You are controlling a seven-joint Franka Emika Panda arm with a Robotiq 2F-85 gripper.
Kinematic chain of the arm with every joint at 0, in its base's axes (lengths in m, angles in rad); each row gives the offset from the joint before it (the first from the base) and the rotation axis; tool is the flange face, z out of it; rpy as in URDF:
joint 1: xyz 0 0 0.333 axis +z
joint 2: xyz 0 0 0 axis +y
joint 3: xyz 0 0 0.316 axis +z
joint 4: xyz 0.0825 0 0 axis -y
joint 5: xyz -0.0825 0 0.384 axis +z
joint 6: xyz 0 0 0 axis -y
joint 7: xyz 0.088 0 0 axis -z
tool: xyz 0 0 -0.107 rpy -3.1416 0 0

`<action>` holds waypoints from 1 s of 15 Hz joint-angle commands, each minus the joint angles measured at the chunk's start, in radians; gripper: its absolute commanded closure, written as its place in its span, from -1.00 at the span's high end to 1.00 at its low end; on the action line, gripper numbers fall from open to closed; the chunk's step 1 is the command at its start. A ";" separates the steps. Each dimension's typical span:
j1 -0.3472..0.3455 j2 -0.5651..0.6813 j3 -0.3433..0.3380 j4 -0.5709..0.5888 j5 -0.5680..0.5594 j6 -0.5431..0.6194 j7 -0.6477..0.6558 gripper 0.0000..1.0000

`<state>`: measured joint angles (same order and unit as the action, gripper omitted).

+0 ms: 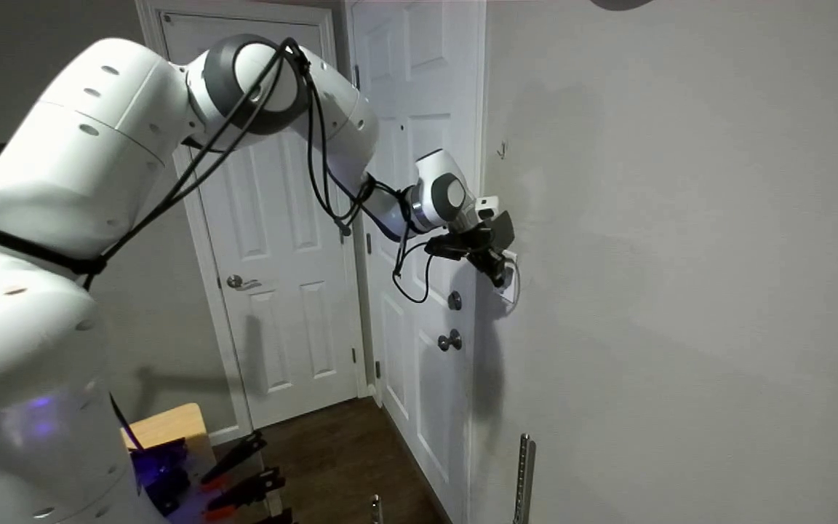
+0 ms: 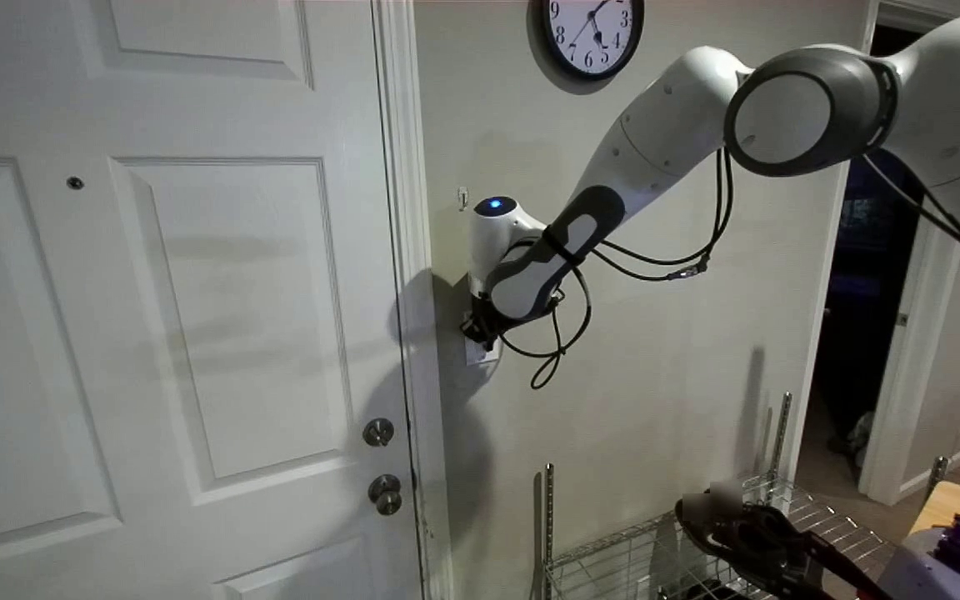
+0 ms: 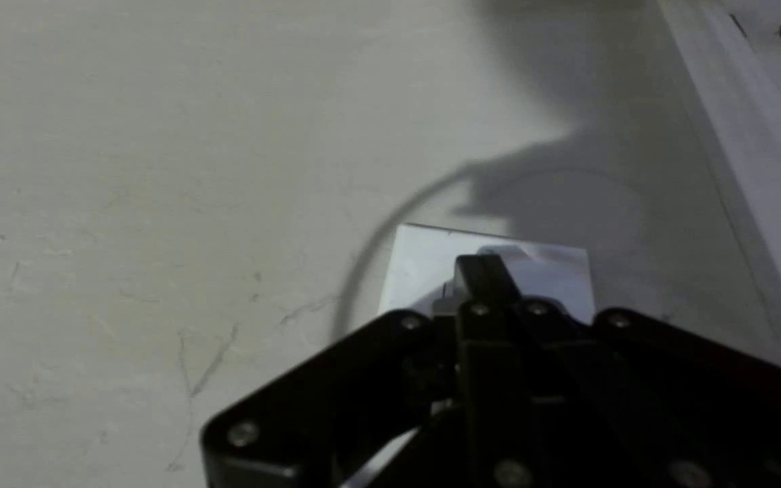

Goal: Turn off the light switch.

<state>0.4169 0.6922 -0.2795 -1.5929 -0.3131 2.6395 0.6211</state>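
The light switch is a white upright wall plate [image 3: 421, 254] on the grey wall, close to the door frame. The plate also shows in both exterior views [image 1: 511, 290] [image 2: 480, 353], partly covered by the gripper. My gripper [image 3: 485, 274] is shut, with its two black fingertips pressed together and nothing seen between them. In the wrist view the fingertips lie in front of the plate's middle. The toggle is hidden behind them, and I cannot tell its position or whether the tips touch it. The gripper also shows at the plate in both exterior views [image 1: 497, 278] [image 2: 487, 340].
A white door with a round knob [image 2: 384, 494] and a round lock [image 2: 377, 432] stands beside the plate. A small hook [image 2: 462, 197] and a clock [image 2: 592, 37] are on the wall above. Cables [image 2: 559, 350] hang from the arm. A wire shelf [image 2: 605, 546] stands below.
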 commanded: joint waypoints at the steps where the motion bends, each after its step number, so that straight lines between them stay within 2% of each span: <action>1: 0.063 0.030 -0.078 0.015 -0.100 0.051 0.131 -0.98; 4: 0.115 0.051 -0.132 0.020 -0.183 0.048 0.253 -0.98; 7: 0.129 0.056 -0.137 0.017 -0.229 0.028 0.326 -0.97; 9: 0.105 0.038 -0.099 0.004 -0.208 -0.005 0.312 -0.98; 12: 0.044 -0.013 -0.007 -0.042 -0.152 -0.043 0.231 -0.98; 15: 0.006 -0.025 0.042 -0.050 -0.124 -0.068 0.217 -1.00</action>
<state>0.4689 0.7231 -0.2959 -1.5948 -0.4752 2.6045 0.8908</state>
